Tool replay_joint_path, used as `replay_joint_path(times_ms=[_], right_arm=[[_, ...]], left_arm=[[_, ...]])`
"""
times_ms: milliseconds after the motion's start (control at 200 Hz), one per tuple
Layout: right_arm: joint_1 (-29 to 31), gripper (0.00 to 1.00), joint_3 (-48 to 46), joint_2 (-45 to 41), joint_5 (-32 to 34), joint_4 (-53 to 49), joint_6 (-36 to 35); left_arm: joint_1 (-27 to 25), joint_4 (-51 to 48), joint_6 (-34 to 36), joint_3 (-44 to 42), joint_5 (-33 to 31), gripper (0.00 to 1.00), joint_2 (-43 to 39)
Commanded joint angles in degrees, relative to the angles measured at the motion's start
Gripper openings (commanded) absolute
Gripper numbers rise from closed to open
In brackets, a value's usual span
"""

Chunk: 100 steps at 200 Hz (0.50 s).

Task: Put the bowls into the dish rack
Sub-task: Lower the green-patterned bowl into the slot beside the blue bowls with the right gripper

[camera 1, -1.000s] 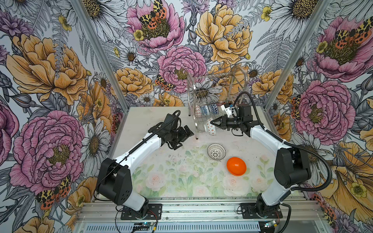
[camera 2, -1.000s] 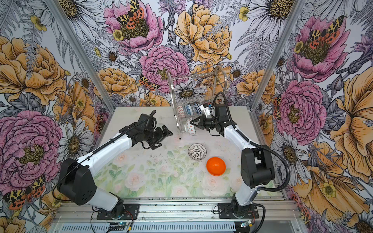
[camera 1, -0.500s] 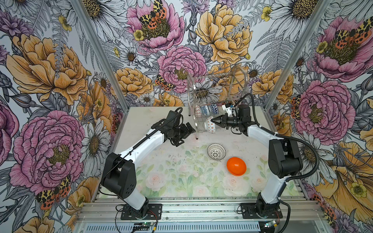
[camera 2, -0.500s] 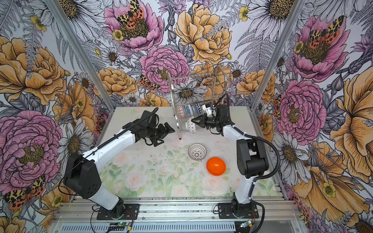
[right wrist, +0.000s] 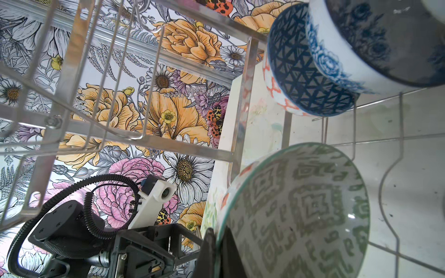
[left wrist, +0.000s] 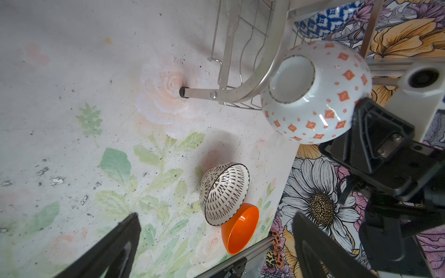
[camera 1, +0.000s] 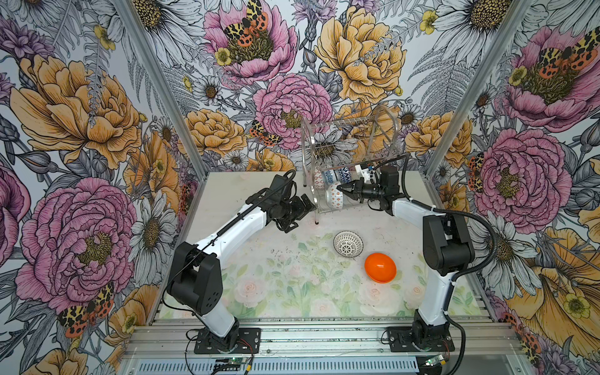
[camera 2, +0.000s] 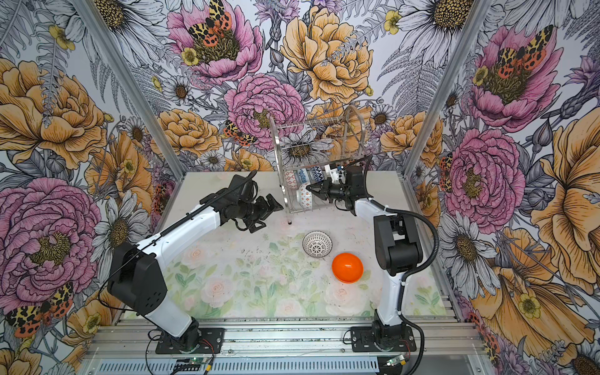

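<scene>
My right gripper (camera 1: 340,188) (camera 2: 310,188) (right wrist: 218,240) is shut on the rim of a bowl (camera 1: 336,197) (camera 2: 305,198) (left wrist: 317,96) (right wrist: 301,211). That bowl is grey-green patterned inside and white with orange diamonds outside. It stands on edge over the lower wires of the dish rack (camera 1: 303,146) (camera 2: 276,146) (left wrist: 204,92) (right wrist: 120,134); whether it rests on them I cannot tell. Three patterned bowls (camera 1: 329,175) (right wrist: 308,79) sit behind it in the lower tier. A black-and-white lattice bowl (camera 1: 348,244) (camera 2: 317,244) (left wrist: 224,192) and an orange bowl (camera 1: 380,268) (camera 2: 346,268) (left wrist: 240,228) lie on the table. My left gripper (camera 1: 305,204) (camera 2: 272,203) (left wrist: 216,214) hangs open and empty beside the rack's front leg.
The rack stands at the back of the floral table mat (camera 1: 292,285), close to the flowered back wall. Metal corner posts (camera 1: 454,130) and wall panels close in both sides. An aluminium rail (camera 1: 324,334) carrying both arm bases runs along the front edge.
The right arm has pushed the held bowl a little farther back and down into the rack's lower tier. The left gripper has drifted slightly toward the rack leg, still open.
</scene>
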Motion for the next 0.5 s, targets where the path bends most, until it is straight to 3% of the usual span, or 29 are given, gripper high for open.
replay_joint_path(times_ms=[0,150,495], right_arm=[[0.4,0.0,2.6,1.8,-0.7,7.1,3.9],[1.0,0.0,2.8,3.9,0.0,11.6,7.8],[2.9,0.0,4.5,7.0,1.9,11.7,8.2]], left_arm=[[-0.4,-0.6,0.1,0.9,-0.4,0.99,0.0],[-0.3,-0.7,0.2,0.3,-0.4,0.99,-0.4],[0.6,-1.2,0.8,-0.5,0.1,0.99,-1.1]])
